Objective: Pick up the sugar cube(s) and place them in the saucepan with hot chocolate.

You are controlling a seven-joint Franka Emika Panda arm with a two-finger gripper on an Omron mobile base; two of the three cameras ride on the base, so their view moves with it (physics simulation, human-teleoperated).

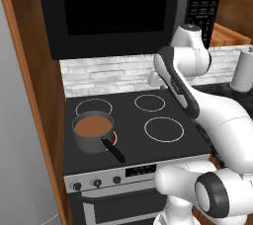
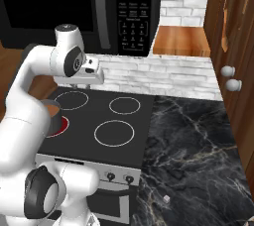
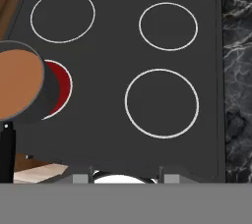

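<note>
- The pincer (image 2: 79, 85) is hovering high over the stovetop (image 3: 113, 61), grasping nothing; whether it is released or clenched, I cannot tell.
- The sugar cube (image 2: 166, 198) is lying on the marble table (image 2: 198, 141), near its front edge, well apart from the pincer, to its right.
- The saucepan (image 1: 93, 131) is sitting on the glowing burner (image 3: 61, 83).
- Judging: swinging right and descending squarely over the cube should be serving best.

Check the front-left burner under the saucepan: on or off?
On. The burner glows red beside the saucepan that sits on it; the other three rings are plain white outlines on the dark stovetop.
</note>
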